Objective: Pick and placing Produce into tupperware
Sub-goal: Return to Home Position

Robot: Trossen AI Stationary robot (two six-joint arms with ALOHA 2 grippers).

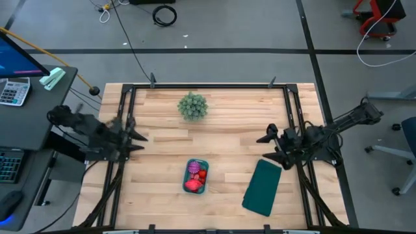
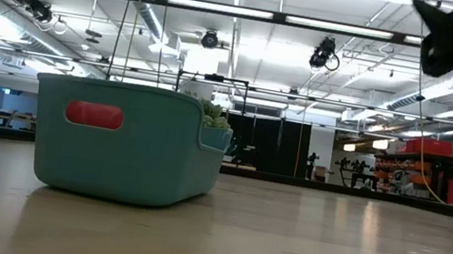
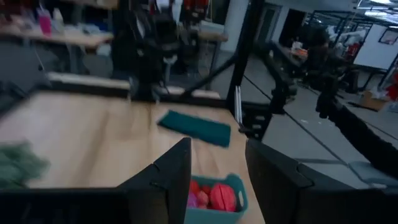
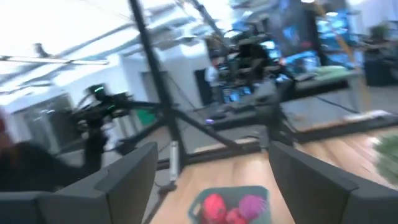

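Tub (image 1: pixel 207 175) lower centre of high view, produce (image 1: pixel 195 177) piled inside. None loose on table (image 1: pixel 162 162), so job looks done. L gripper (image 1: pixel 142 142) mid-left, R gripper (image 1: pixel 261 147) mid-right. Both clear of Tub, jaws apart & empty, prob. parking. Piece count n/a: overlapped; in low view the wall hides them.

On the table (image 1: pixel 156 195), the tupperware (image 1: pixel 207 162) held red produce (image 1: pixel 195 184); left end effector (image 1: pixel 138 138) and right end effector (image 1: pixel 265 140) hung well apart.
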